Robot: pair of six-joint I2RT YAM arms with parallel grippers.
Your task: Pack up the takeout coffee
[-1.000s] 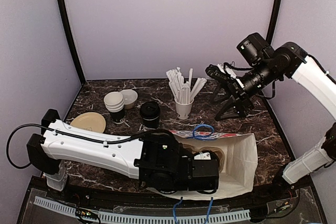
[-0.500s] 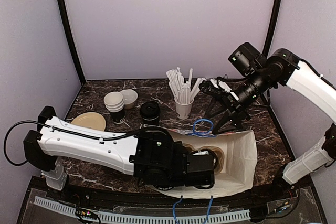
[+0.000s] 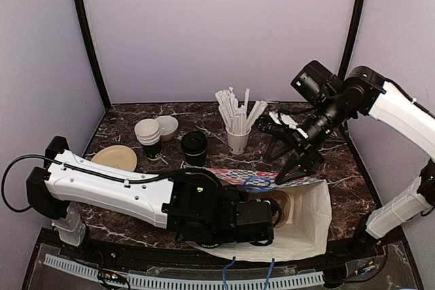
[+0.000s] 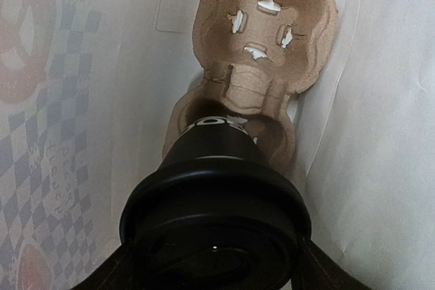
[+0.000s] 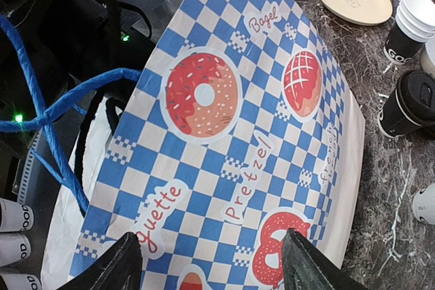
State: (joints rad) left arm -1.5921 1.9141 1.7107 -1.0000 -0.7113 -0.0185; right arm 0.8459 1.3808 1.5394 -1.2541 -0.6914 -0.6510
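Observation:
A takeout coffee [image 4: 217, 188], a black paper cup with a black lid, is held in my left gripper [image 4: 214, 263]. Its base points at the near pocket of a brown cardboard cup carrier [image 4: 272, 39] deep inside the bag. The bag [image 3: 309, 219] stands upright, white with blue checks. In the top view my left gripper [image 3: 268, 212] is inside the bag's mouth. A second lidded black cup [image 3: 194, 147] stands on the table behind the bag and also shows in the right wrist view [image 5: 408, 103]. My right gripper [image 3: 289, 157] is open and empty just above the bag's printed side [image 5: 224, 134].
A stack of lidless black cups [image 3: 148, 137], a white bowl [image 3: 167, 125] and a tan plate [image 3: 114, 158] sit at the back left. A white cup of wrapped straws [image 3: 238, 137] stands at the back middle. The bag's blue handles [image 5: 61, 106] lie by its mouth.
My right gripper has come down and to the left, towards the bag's printed side. My left arm has shifted slightly left, with the cup still in it. The bag's blue handle has dropped lower.

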